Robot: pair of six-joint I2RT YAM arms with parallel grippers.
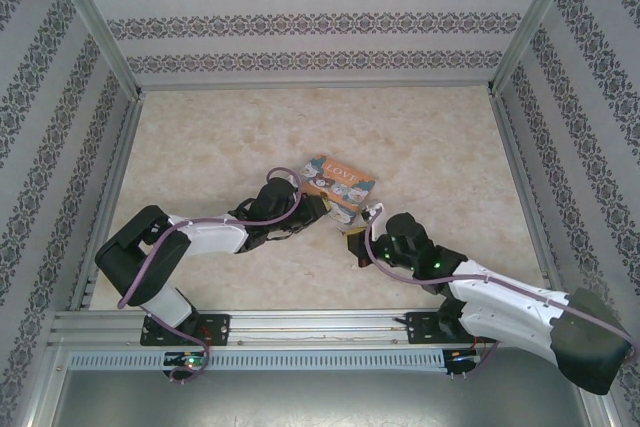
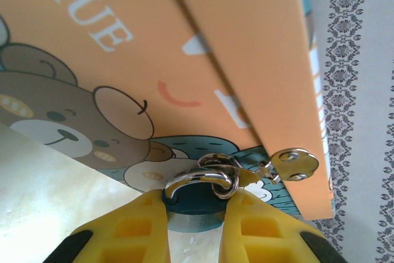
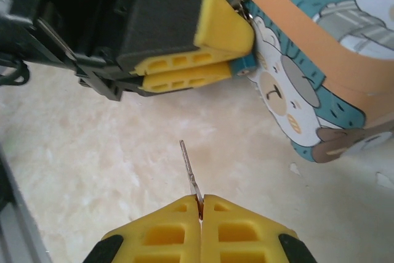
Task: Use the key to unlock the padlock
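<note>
The left gripper squeezes the little blue padlock, which hangs on the front of the tin box. The right gripper pinches the thin key by its end, near the padlock but apart. If the key hits crooked, it could twist or slip out.

bare tabletop between key and padlock — left claw, tin flanking

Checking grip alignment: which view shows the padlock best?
Left wrist: the padlock sits close up, shackle and teal body clear, gripped by the left end effector. Right wrist catches just a teal sliver. Top external: too small to tell.
</note>
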